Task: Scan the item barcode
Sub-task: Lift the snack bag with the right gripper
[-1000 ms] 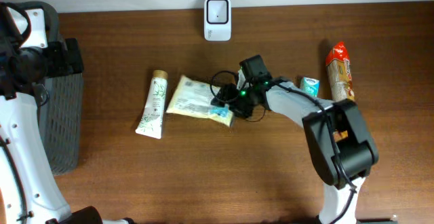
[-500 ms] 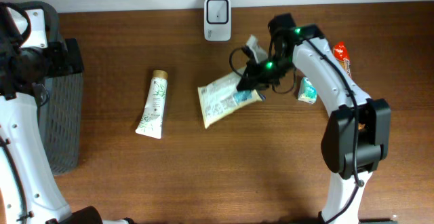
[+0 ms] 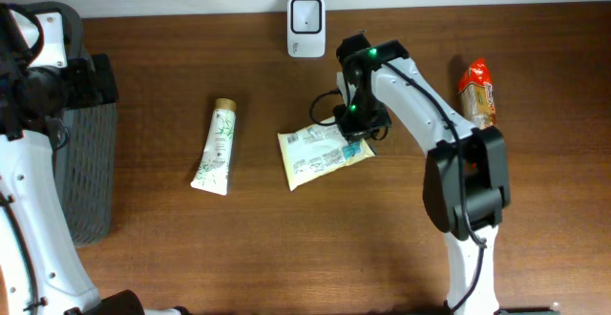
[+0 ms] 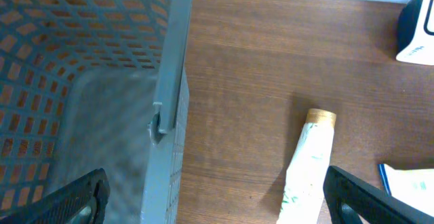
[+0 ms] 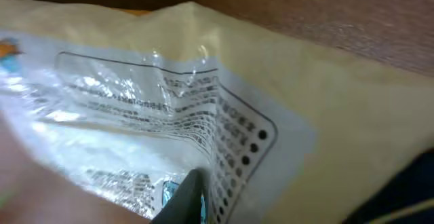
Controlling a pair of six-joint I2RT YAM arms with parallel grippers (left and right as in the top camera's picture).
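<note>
**Pouch in the grip, not yet at the scanner**

Nearest the robot the table [image 3: 286, 248] lies bare; just beyond it the pouch [image 3: 315, 155], the item to be scanned, lies near the middle of the table, with its printed panel facing up; the right gripper [image 3: 355, 130] sits on its right-hand edge, jaws drawn narrow and, as far as the wrist view shows, pinching the crinkled film there; to the left, well apart, a tube [image 3: 216, 146] lies flat; further left the left gripper [image 4: 217, 202] hangs over the basket [image 3: 86, 162] with its jaws spread wide and nothing between them; on the far right a snack pack [image 3: 477, 91] lies untouched; at the far edge stands the scanner [image 3: 306, 14], apart from the pouch.

By my reading the pick is made and the presenting is not; the pouch has yet to be carried to the scanner and turned so that its code faces the window; nothing shows a scan registered.

Much is hard to make out; the right wrist view is blurred and filled by the pouch, showing small print and a row of dots but no clear bars, so I cannot say which face bears the barcode; only one dark fingertip shows there; the arm covers the pouch's gripped corner from above.
</note>
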